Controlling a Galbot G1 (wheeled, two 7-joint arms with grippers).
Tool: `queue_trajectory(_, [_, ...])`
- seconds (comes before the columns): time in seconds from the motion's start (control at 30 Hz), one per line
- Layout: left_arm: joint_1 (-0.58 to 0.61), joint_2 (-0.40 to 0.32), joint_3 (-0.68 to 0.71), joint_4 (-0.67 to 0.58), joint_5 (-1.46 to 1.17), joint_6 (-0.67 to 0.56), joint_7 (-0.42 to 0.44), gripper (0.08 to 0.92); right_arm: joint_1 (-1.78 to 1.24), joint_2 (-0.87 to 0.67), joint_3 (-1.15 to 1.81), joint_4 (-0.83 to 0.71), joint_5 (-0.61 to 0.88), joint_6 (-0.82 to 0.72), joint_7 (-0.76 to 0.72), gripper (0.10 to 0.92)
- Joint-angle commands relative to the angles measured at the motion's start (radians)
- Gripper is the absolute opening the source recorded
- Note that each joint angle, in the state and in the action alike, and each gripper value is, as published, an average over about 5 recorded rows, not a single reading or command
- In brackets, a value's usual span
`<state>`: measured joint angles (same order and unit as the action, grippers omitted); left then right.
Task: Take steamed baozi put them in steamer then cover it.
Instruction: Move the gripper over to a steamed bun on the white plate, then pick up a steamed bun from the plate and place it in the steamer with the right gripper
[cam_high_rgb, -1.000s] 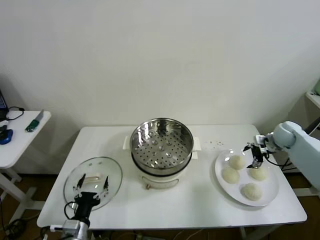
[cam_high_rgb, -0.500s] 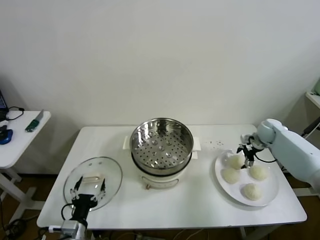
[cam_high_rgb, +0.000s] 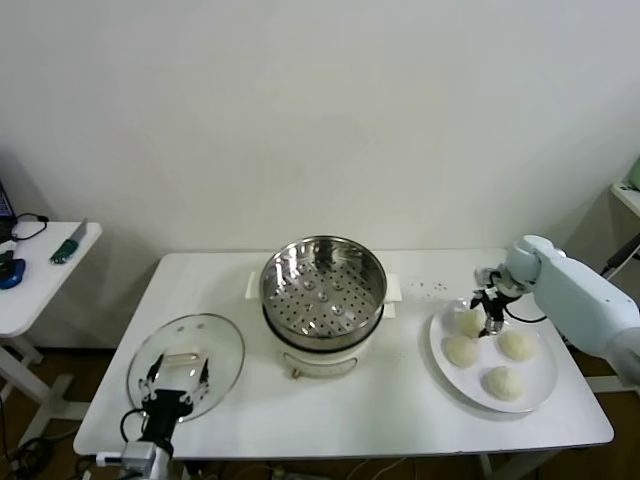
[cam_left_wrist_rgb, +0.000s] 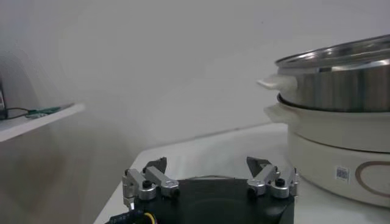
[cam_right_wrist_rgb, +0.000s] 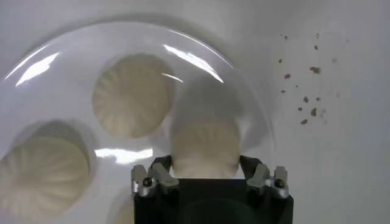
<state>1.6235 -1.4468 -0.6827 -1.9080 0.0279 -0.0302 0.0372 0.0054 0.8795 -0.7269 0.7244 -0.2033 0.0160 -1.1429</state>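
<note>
Reaching over the back of the white plate (cam_high_rgb: 538, 395), the right gripper (cam_high_rgb: 487, 312) stands around the rearmost baozi (cam_right_wrist_rgb: 204, 148), which sits between its two fingers (cam_right_wrist_rgb: 159, 177) on the plate; the right wrist view shows the jaws flanking the bun's sides, though whether they already press it cannot be told. The other three baozi (cam_high_rgb: 461, 351) lie on the same plate, apart from the empty steamer (cam_high_rgb: 323, 288) at the table's (cam_high_rgb: 400, 420) middle. Near the table's front left corner, the left gripper (cam_high_rgb: 176, 376) hangs with jaws spread wide above the glass cover (cam_high_rgb: 186, 364), which lies flat on the table left of the steamer.
</note>
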Motion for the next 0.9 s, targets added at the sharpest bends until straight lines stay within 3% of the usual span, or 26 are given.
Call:
queue_trajectory(0.03, [0.002, -0.001, -0.001, -0.002, 0.001, -0.001, -0.001, 0.823, 0.015, 0.001, -0.033, 0.006, 0.012, 0.004, -0.004, 0.718])
queue_trajectory(0.27, [0.013, -0.003, -0.002, -0.009, -0.002, -0.005, -0.002, 0.823, 0.074, -0.030, -0.084, 0.066, 0.056, 0.031, -0.006, 0.704])
queue_trajectory(0.5, [0.026, 0.000, -0.002, -0.017, -0.004, -0.010, -0.002, 0.823, 0.363, -0.062, -0.344, 0.240, 0.153, 0.124, -0.009, 0.704])
queue_trajectory(0.9, [0.042, -0.003, 0.004, -0.030, -0.011, -0.017, -0.001, 0.823, 0.787, 0.170, -0.647, 0.288, 0.267, 0.320, -0.025, 0.704])
